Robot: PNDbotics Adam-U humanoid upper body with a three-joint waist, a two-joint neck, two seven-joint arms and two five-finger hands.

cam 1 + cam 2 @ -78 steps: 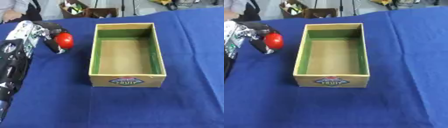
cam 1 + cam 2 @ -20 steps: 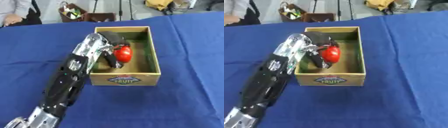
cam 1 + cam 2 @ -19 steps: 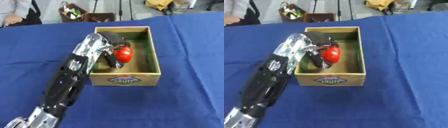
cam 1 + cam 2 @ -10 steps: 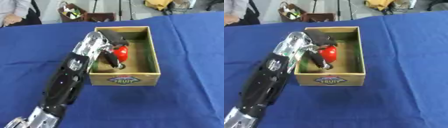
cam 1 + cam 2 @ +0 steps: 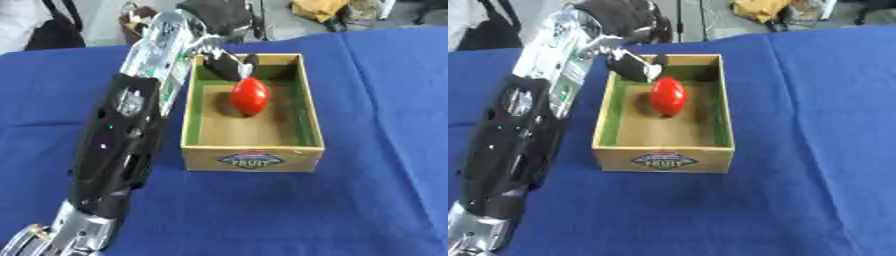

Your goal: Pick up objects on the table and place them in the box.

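A red, round fruit [image 5: 249, 96] lies on the floor of the wooden box [image 5: 311, 131], toward its far half. The box has green inner walls and a "FRUIT" label on its front wall. My left arm stretches in from the lower left along the box's left side. My left hand [image 5: 219, 17] hangs over the box's far left corner, open, with its dark fingers [image 5: 226, 66] pointing sideways just behind the fruit and nothing held in them. My right hand shows in no view.
The box stands on a blue tablecloth [image 5: 385, 100] that spreads wide to its right and front. Beyond the table's far edge lie a yellow bundle [image 5: 319, 9] and a dark bag [image 5: 500, 35] on the floor.
My left hand has let go of the red fruit and risen toward the box's far end. The fruit now rests on the box floor.
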